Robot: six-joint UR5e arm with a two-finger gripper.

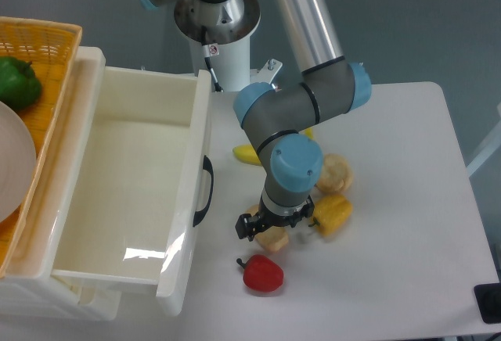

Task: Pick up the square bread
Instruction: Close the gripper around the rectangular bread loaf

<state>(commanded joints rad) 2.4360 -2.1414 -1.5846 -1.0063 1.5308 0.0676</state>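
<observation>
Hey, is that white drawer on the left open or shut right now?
Open. The white drawer is pulled out, its bare inside showing, with its black handle facing the table.

Pale beige is shown by the square bread [273, 240], red by the pepper [262, 274], yellow by the bell pepper [333, 213], orange by the basket [47, 37].

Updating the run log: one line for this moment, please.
phase: descent | pincer: over square bread, closure unclear | bread: on table, not lifted
</observation>
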